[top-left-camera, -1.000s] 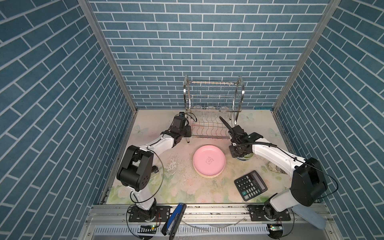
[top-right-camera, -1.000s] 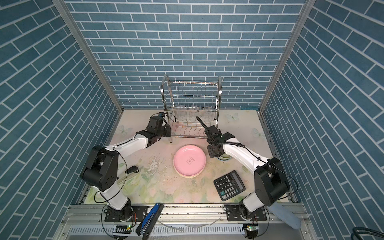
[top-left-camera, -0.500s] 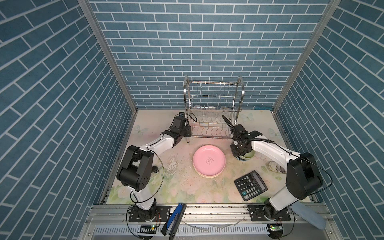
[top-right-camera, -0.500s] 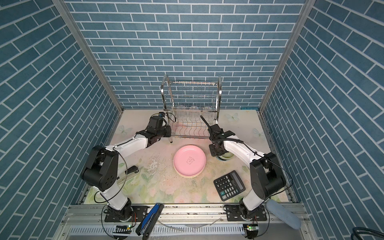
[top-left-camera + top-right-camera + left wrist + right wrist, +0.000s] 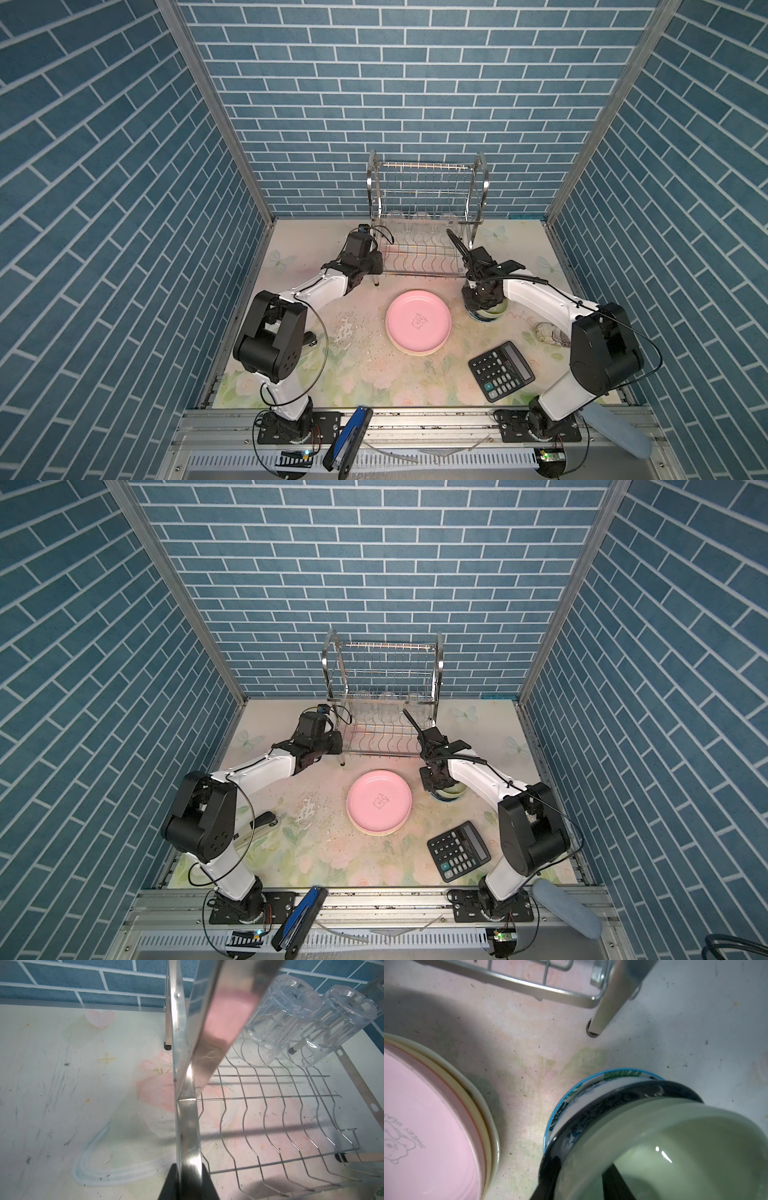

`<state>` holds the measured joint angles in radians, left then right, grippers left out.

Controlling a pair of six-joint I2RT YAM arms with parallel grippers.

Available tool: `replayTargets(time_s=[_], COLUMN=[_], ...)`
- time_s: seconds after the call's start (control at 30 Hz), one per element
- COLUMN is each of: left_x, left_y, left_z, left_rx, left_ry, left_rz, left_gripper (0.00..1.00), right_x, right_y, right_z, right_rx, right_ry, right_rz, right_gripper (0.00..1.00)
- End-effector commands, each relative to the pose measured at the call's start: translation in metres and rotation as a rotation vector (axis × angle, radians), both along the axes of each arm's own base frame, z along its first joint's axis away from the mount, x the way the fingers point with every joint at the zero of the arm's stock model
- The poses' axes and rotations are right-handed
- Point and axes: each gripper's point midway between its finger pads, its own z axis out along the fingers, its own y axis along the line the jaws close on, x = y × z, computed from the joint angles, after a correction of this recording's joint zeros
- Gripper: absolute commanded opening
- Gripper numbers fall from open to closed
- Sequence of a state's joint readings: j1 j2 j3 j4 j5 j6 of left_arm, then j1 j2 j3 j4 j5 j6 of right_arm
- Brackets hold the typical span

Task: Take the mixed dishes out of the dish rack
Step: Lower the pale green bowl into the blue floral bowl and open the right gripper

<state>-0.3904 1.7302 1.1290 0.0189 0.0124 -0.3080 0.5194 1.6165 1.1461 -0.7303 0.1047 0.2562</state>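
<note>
Clock is the top views, pink plate as dial centre.

- Dish rack at 12, at the back of the bench.
- My left claw at 11, closed on the rack's front left upright. Left wrist view shows the flat steel strip clamped between the fingers.
- Glasses sit upside down, tilted, at the back of the rack's lower tier. Two are clear in the left wrist view. In both top views they're too faint for me to count.
- Pink plate lies flat on top of a stack. Right wrist view shows a thin yellowish rim under it and a cream plate at the bottom.
- Bowls at 3, just beside the plates with a gap between. They're nested: green bowl on top, blue-and-white bowl under it, leaf-pattern bowl lowest.
- My right claw points down over the bowls. One finger is inside the green bowl, at its rim. I can't tell whether the claw is pinching the rim or standing clear of it.
- Calculator at 4, flat on the bench, well apart from the bowls.
</note>
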Motion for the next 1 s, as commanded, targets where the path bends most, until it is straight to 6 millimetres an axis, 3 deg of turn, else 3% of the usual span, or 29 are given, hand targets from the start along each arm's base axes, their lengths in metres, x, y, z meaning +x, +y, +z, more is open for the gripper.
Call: replayTargets(time_s=[0.0, 0.2, 0.57, 0.77, 0.97], left_x=[0.001, 0.002, 0.002, 0.002, 0.002], left_y=[0.010, 0.010, 0.010, 0.008, 0.008], left_z=[-0.016, -0.015, -0.013, -0.016, -0.016], left_rx=[-0.040, -0.045, -0.047, -0.052, -0.053], left_ry=[0.061, 0.059, 0.057, 0.061, 0.063], left_rz=[0.081, 0.080, 0.082, 0.079, 0.079], left_gripper=[0.09, 0.09, 0.09, 0.09, 0.09], right_x=[-0.001, -0.007, -0.016, -0.017, -0.018], right_y=[0.004, 0.007, 0.003, 0.006, 0.009], right_z=[0.018, 0.031, 0.028, 0.023, 0.011], right_rx=[0.032, 0.086, 0.083, 0.110, 0.121], right_ry=[-0.020, -0.033, -0.017, -0.021, 0.005], right_rz=[0.010, 0.011, 0.002, -0.010, -0.017], right_gripper=[0.37, 0.29, 0.26, 0.06, 0.04])
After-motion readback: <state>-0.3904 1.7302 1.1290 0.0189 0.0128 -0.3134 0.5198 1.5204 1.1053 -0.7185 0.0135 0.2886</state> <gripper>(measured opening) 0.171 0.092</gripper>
